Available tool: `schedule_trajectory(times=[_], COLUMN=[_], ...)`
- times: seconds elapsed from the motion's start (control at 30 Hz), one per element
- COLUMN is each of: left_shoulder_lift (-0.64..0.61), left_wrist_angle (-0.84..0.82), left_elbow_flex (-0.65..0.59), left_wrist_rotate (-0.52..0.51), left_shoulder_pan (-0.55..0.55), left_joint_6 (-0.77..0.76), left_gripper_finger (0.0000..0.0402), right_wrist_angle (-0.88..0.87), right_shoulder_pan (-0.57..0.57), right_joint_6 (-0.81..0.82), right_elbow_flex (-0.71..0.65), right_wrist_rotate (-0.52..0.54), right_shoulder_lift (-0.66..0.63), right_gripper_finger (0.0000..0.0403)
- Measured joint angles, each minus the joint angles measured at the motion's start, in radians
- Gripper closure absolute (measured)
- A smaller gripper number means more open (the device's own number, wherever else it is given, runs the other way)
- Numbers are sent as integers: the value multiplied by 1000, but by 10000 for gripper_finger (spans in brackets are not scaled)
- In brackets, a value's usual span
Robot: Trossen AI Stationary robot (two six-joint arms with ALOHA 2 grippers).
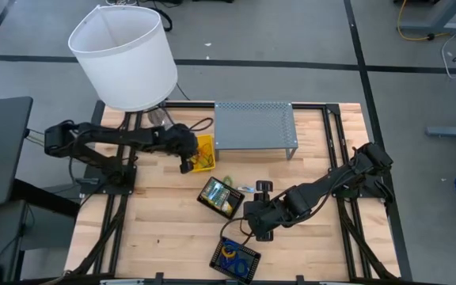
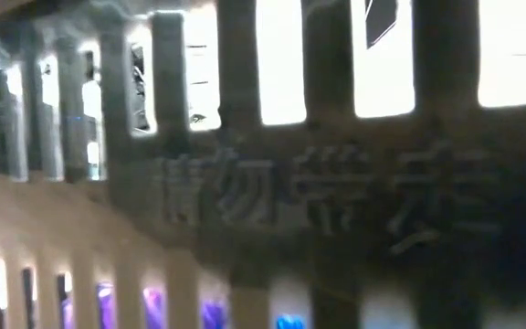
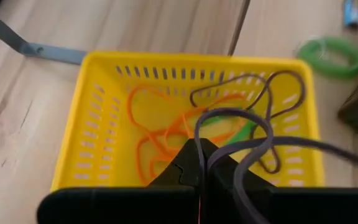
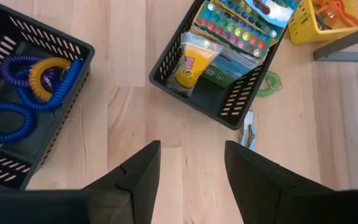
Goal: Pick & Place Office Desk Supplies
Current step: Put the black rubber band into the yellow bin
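Can't read any labels from here, but my left gripper [image 3: 197,163] is clenched on a purple band [image 3: 253,140] over the yellow basket [image 3: 92,124], right gripper [image 4: 188,165] spread empty above bare wood.

Matt pale wood table [image 1: 165,222]; glossy slotted yellow plastic basket [image 3: 98,112]; perforated grey metal shelf [image 1: 253,125].

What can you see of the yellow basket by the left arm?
The yellow basket is a small rectangular bin that looks like plastic, with slotted walls and an open top. It sits upright on the wooden table, beside the grey perforated shelf. Inside lie thin rubber bands: orange, green and dark ones. The left gripper, shut on a purple rubber band, hangs over its near edge; whether it touches the rim is unclear. A green band lies outside on the table.
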Motion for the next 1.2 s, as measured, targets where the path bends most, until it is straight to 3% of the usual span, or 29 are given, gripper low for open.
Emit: schedule_trajectory(times=[0.27,0.6,0.97,1.2], left_shoulder_lift=[115,127,127,121], left_wrist_angle=[-88,-99,-134,-132], left_elbow_flex=[100,110,110,110], left_wrist_rotate=[-19,-19,-22,-83], left_shoulder_pan=[0,0,0,0], left_joint_6=[67,83,110,121], left_gripper_finger=[400,367,231,142], right_wrist_angle=[0,-1,-1,-1], right_shoulder_pan=[0,0,0,0], right_joint_6=[0,3,14,15], right_elbow_flex=[0,0,0,0], right_wrist_rotate=[-5,-6,-34,-35], right_shoulder_lift=[0,0,0,0], right_gripper_finger=[218,218,218,218])
